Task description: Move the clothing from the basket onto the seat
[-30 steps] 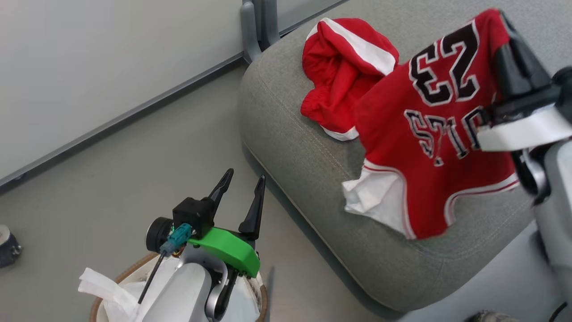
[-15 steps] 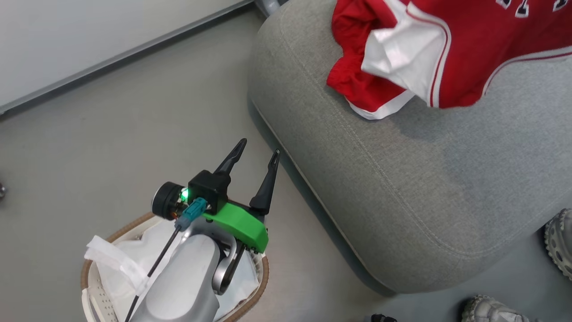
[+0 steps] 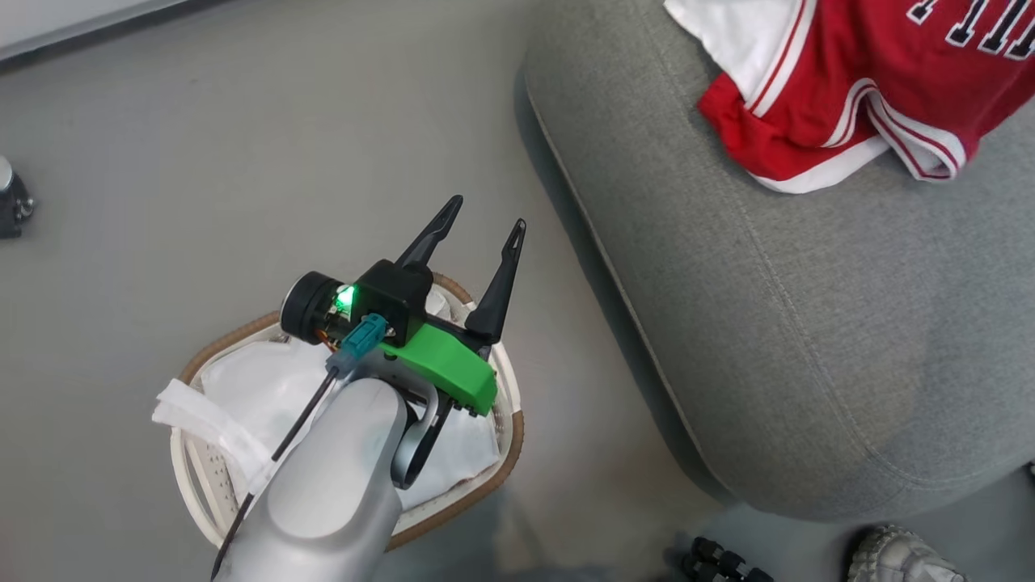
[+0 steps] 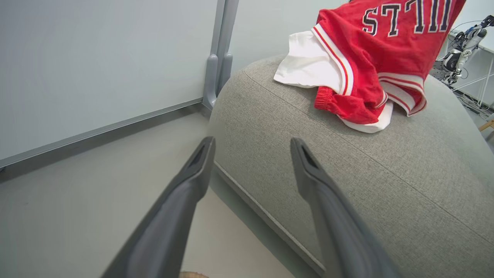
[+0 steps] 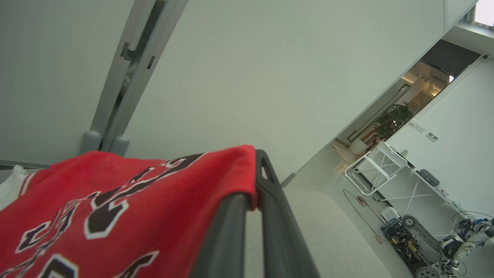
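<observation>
The red jersey (image 5: 115, 200) with black lettering hangs from my right gripper (image 5: 251, 173), which is shut on its top edge. Its lower hem (image 3: 914, 145) rests on the grey seat (image 3: 768, 323), draped over red shorts (image 3: 748, 133) with white trim that lie there. The left wrist view has the jersey (image 4: 386, 50) above the shorts (image 4: 347, 108) on the seat (image 4: 347, 185). My left gripper (image 3: 485, 217) stands open and holds nothing, above the basket (image 3: 493, 473). Inside the basket I see the white liner (image 3: 242, 388).
The basket stands on grey floor just left of the seat's edge. A small dark wheeled object (image 3: 10, 202) sits at the far left. A grey shoe (image 3: 897, 558) and black parts (image 3: 720, 562) lie at the bottom right. A wall with a grey post (image 4: 218, 58) stands behind the seat.
The head camera has tilted down toward the basket, shifting the whole picture. The jersey, still held, has come lower until its hem lies over the shorts. My left gripper stays open.
</observation>
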